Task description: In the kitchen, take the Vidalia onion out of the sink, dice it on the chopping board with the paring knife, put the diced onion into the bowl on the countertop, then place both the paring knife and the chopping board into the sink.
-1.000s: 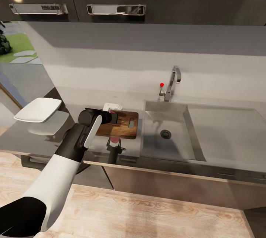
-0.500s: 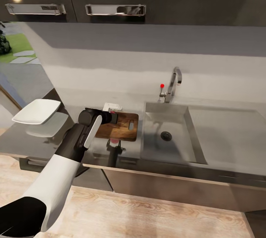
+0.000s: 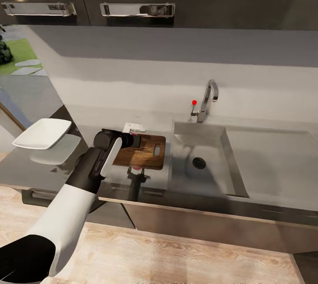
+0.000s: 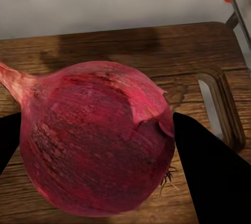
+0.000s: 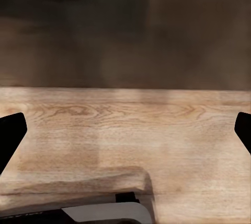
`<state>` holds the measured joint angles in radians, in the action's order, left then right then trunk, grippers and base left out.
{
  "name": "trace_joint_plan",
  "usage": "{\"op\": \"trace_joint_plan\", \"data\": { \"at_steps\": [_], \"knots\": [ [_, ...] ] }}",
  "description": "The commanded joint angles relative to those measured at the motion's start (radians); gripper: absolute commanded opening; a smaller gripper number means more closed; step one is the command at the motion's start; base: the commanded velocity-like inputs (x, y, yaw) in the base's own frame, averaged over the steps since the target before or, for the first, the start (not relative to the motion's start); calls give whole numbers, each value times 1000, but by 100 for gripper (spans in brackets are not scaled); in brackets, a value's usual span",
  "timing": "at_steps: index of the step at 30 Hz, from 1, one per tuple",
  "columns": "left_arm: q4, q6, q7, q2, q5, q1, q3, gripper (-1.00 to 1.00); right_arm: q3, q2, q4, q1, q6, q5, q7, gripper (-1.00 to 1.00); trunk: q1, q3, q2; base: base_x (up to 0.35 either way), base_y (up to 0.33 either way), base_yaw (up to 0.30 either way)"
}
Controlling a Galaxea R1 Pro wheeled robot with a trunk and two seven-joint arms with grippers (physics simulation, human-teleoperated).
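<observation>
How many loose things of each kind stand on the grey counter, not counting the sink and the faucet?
White squarish dishes: 1, the shallow bowl.
Brown wooden boards: 1, the chopping board.
Dark red onions: 1, the Vidalia onion, between the left gripper fingers above the board.
Total: 3.
</observation>
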<state>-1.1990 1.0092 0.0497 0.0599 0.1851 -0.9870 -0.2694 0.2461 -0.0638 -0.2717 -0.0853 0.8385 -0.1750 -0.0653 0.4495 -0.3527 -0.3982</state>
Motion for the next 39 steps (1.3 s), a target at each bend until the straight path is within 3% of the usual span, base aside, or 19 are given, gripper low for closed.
{"op": "trace_joint_plan", "data": {
  "at_steps": [1, 28, 39],
  "knots": [
    [0, 4, 5, 0, 5, -1, -1, -100, 4, -1, 0, -1, 2, -11, -7, 100, 0, -3, -2, 0, 0, 0],
    [-1, 5, 4, 0, 7, -1, -1, -100, 4, -1, 0, -1, 2, -11, -7, 100, 0, -46, -2, 37, 0, 0],
    [25, 5, 5, 0, 7, -1, -1, -100, 4, -1, 0, -1, 2, -11, -7, 100, 0, -49, -2, 92, 0, 0]
  ]
}}
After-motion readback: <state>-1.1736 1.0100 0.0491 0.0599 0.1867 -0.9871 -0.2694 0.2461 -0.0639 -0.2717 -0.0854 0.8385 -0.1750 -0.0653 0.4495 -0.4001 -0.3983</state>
